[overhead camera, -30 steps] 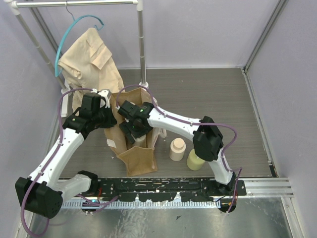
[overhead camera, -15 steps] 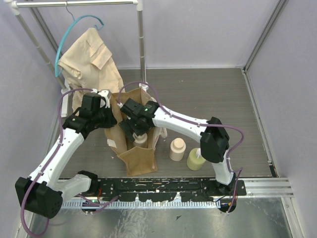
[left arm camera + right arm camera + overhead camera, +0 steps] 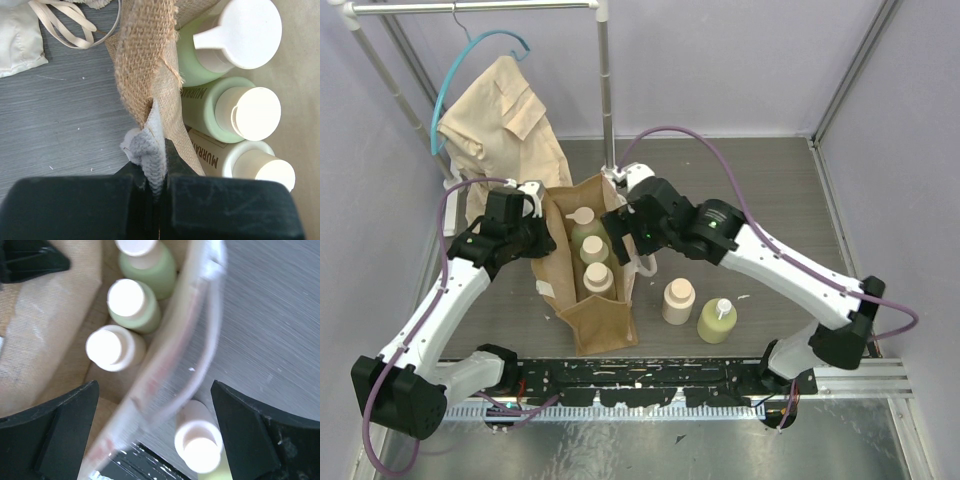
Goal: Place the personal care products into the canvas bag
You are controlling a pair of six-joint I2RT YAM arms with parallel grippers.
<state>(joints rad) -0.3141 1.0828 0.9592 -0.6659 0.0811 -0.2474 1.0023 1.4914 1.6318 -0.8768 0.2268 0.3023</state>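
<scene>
A grey wood-grain table (image 3: pixel 760 200) fills the view from above, with two robot arms bolted at its near edge. A tall tan canvas bag (image 3: pixel 605 325) stands open at the middle of the table, and everything here is placed relative to it.

Behind the bag rises a white clothes rack (image 3: pixel 605 90). A beige shirt (image 3: pixel 505 115) hangs from the rack on a teal hanger (image 3: pixel 445 110), behind the bag and to its left.

The left gripper (image 3: pixel 157 175) is at the bag's left rim. Its jaws are pressed together on a whitish fabric tag at the woven edge, holding that side of the bag. The right gripper (image 3: pixel 155 415) is at the bag's right rim with its jaws wide apart. The right wall and its pale strap handle (image 3: pixel 200 340) pass between the fingers, and no contact shows.

Three bottles stand in a row inside the bag. At the far end is an olive-green bottle with a spouted cream cap (image 3: pixel 200 60). Next comes a second olive-green bottle (image 3: pixel 210 110), then nearest a beige-peach bottle (image 3: pixel 225 157).

Two more bottles stand upright on the table just to the right of the bag. The beige-peach bottle with the wide cap (image 3: pixel 678 300) is closer to the bag. The green bottle on the table (image 3: pixel 717 321) is just beyond it.
</scene>
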